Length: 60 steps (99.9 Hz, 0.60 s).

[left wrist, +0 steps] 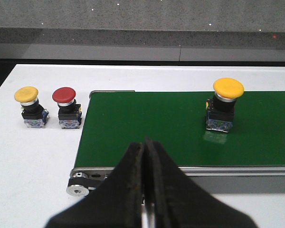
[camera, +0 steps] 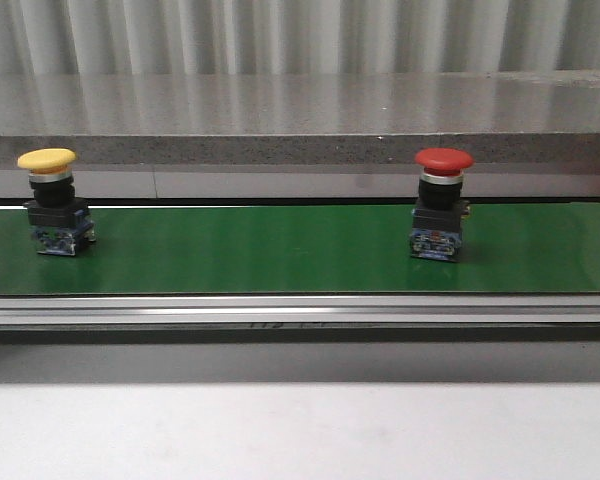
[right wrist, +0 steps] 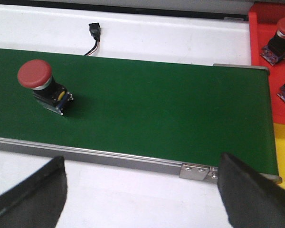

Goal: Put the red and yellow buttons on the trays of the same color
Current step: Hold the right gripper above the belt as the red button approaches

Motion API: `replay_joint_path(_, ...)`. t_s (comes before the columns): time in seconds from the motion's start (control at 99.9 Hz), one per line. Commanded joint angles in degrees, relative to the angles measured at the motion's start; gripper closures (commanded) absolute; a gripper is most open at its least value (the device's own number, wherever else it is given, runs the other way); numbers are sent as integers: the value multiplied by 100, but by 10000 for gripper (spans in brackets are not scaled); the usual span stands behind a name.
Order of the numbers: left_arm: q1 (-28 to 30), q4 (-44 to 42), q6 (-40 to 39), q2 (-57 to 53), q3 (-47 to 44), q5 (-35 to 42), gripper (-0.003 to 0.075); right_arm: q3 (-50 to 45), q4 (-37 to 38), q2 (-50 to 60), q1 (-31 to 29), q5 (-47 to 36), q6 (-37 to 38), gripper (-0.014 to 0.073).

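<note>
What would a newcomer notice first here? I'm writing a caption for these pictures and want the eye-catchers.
Two mushroom-head push buttons stand upright on the green conveyor belt: the yellow button at the left, the red button right of centre. In the left wrist view, the shut left gripper points at the belt, with a second yellow button and second red button on the white table beyond the belt's end.

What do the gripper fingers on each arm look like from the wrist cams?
Left gripper: matte black, wedge-shaped fingers tapering to narrow tips, with slightly scuffed edges. Right gripper: the same black, broad fingers, only partly in frame. No markings or arm links show.
</note>
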State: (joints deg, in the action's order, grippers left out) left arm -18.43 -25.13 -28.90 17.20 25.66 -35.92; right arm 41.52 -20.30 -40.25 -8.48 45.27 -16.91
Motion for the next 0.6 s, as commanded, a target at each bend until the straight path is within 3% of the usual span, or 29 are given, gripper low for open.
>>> replay_joint_path(0.0,-48,-68,-10,40,150,361,740,158,-285,-169,3,-404,-248,-60)
replay_joint_path(0.24,-48,-68,-10,40,150,361,740,476,-1010,-1071,290,-406,-1006,-60)
replay_joint_path(0.59,-48,-68,-10,40,150,361,740,1003,-1017,-2731,1060,-712,-1097,-60)
